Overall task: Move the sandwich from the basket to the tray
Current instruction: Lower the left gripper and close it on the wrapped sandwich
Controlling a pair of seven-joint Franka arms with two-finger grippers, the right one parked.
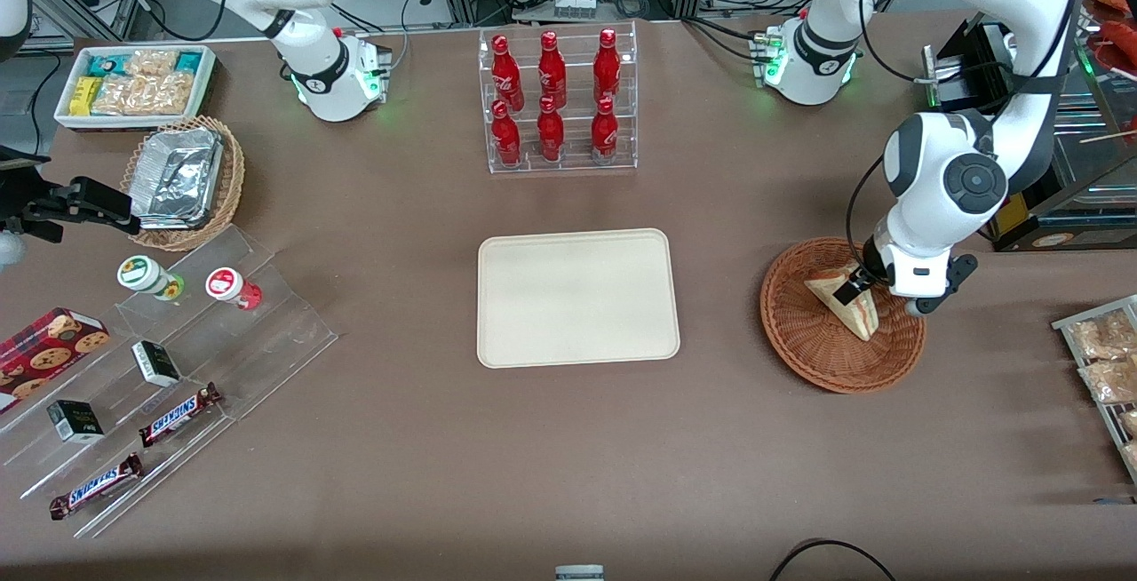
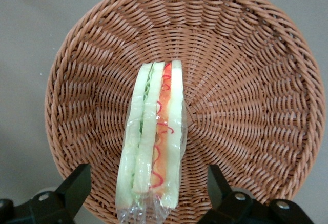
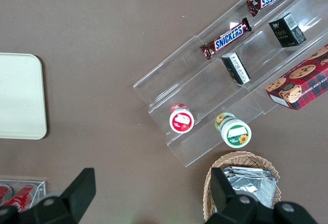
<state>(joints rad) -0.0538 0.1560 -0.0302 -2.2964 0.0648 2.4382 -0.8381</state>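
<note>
The sandwich [image 1: 848,305] is a plastic-wrapped triangular wedge lying in the reddish-brown wicker basket [image 1: 804,341] toward the working arm's end of the table. In the left wrist view the sandwich [image 2: 152,137] shows pale bread with green and red-orange filling on the basket's weave [image 2: 246,96]. My left gripper [image 1: 866,283] hangs over the basket, open, one finger [image 2: 77,185] on each side of the sandwich's wrapped end, with gaps between pads and wrap. The cream tray [image 1: 577,297] lies bare at the table's middle.
A clear rack of red bottles [image 1: 555,101] stands farther from the front camera than the tray. A tan basket with a foil container [image 1: 182,177], a white snack bin [image 1: 133,83] and acrylic steps with snacks [image 1: 160,368] lie toward the parked arm's end. A rack of packets [image 1: 1106,359] sits beside the basket.
</note>
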